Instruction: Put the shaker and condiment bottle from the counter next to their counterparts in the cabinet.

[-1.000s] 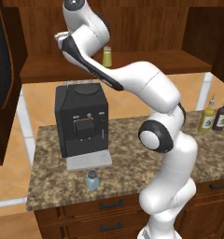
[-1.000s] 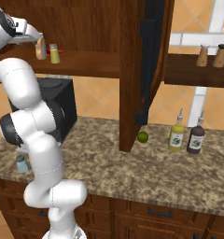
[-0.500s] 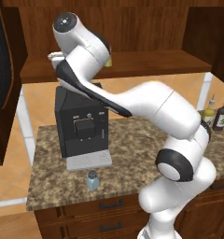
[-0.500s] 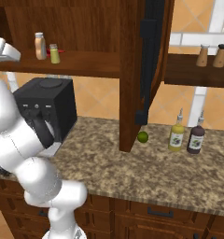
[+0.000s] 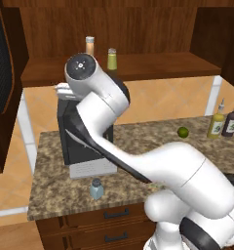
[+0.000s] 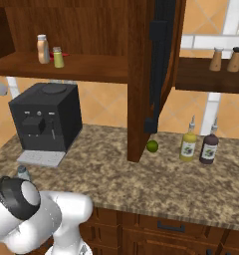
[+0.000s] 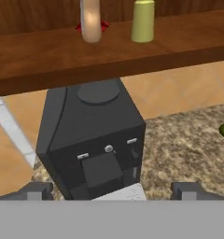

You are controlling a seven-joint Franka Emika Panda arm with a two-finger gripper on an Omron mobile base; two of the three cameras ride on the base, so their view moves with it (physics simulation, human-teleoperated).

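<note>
The peach-orange condiment bottle point(image 5: 89, 46) point(image 6: 42, 49) point(image 7: 91, 21) stands upright on the cabinet shelf point(image 6: 91, 67), just left of the yellow-green shaker point(image 5: 111, 59) point(image 6: 57, 57) point(image 7: 143, 21). A small red item point(image 6: 65, 54) point(image 7: 79, 27) lies behind them. On the counter point(image 5: 153, 141), the pale blue-grey shaker point(image 5: 96, 188) point(image 6: 23, 173) stands in front of the coffee machine. My gripper point(image 7: 113, 192) is open and holds nothing. It hangs back from the shelf, above and in front of the machine.
A black coffee machine point(image 5: 80, 141) point(image 6: 47, 119) point(image 7: 93, 140) stands at the counter's left. A lime point(image 6: 152, 146), an olive-yellow bottle point(image 6: 188, 144) and a dark brown bottle point(image 6: 209, 148) stand to the right. Two more shakers point(image 6: 225, 59) sit on a right-hand shelf.
The gripper let go of the condiment bottle on the shelf and drew back to the left and downward. The bottle stays upright beside the yellow-green shaker.
</note>
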